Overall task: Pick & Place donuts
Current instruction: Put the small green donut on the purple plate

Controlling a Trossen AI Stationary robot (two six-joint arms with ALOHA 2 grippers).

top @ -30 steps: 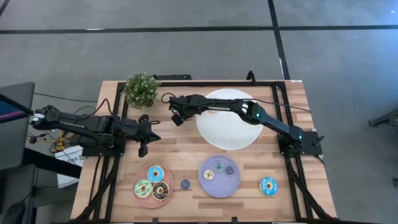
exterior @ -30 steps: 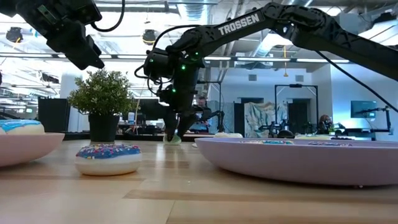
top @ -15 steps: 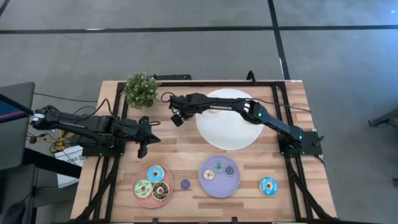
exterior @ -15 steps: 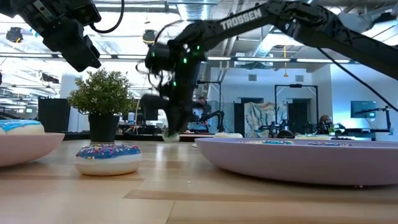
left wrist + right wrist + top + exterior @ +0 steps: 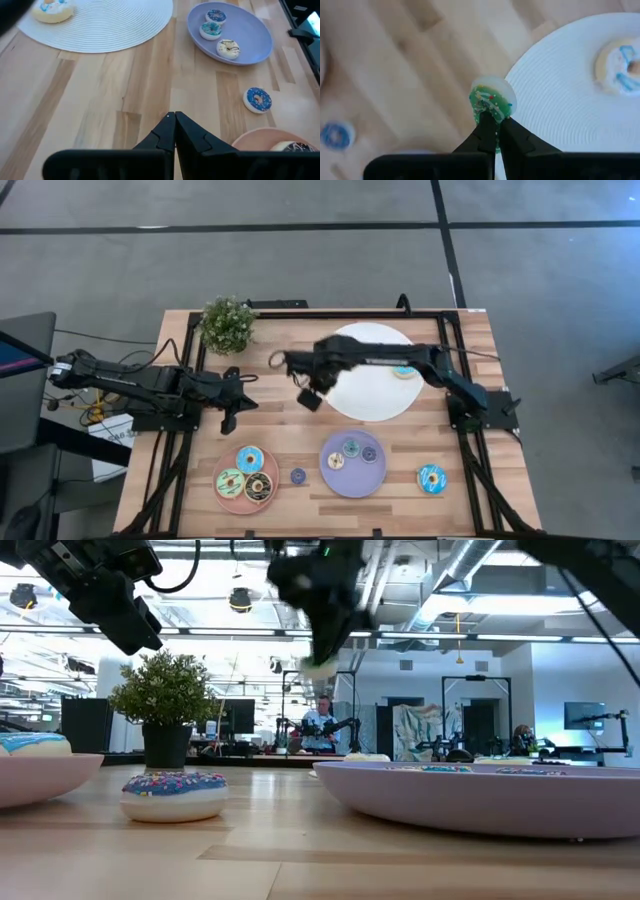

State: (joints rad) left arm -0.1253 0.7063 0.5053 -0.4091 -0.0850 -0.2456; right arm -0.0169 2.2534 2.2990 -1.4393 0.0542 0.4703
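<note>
My right gripper (image 5: 308, 392) hangs high above the table's middle, just left of the white plate (image 5: 368, 395), shut on a small green-iced donut (image 5: 491, 102); the low view shows that donut (image 5: 318, 666) well above the table. One cream donut (image 5: 405, 370) lies on the white plate. The purple plate (image 5: 352, 480) holds three tiny donuts, and the pink plate (image 5: 222, 498) holds three larger ones. A tiny blue donut (image 5: 298, 476) and a larger blue donut (image 5: 432, 478) lie on the bare wood. My left gripper (image 5: 175, 116) waits shut at the left (image 5: 232, 395). My right gripper pinches the green donut by one side of its ring (image 5: 487, 109) between the two fingertips. The fingers come from above, pointing steeply down. The donut sits tilted at the fingertips, its iced face toward the wrist camera, lifted clear of the table.
A small potted plant (image 5: 227, 323) stands at the far left of the table. Bare wood lies between the white plate and the two near plates. Black frame rails run along both sides of the table.
My right gripper has lifted the green donut off the table from beside the plant and the white plate's left rim. It has risen high and swung toward the near edge and slightly right, tipping more steeply down. The donut now hangs clear.
</note>
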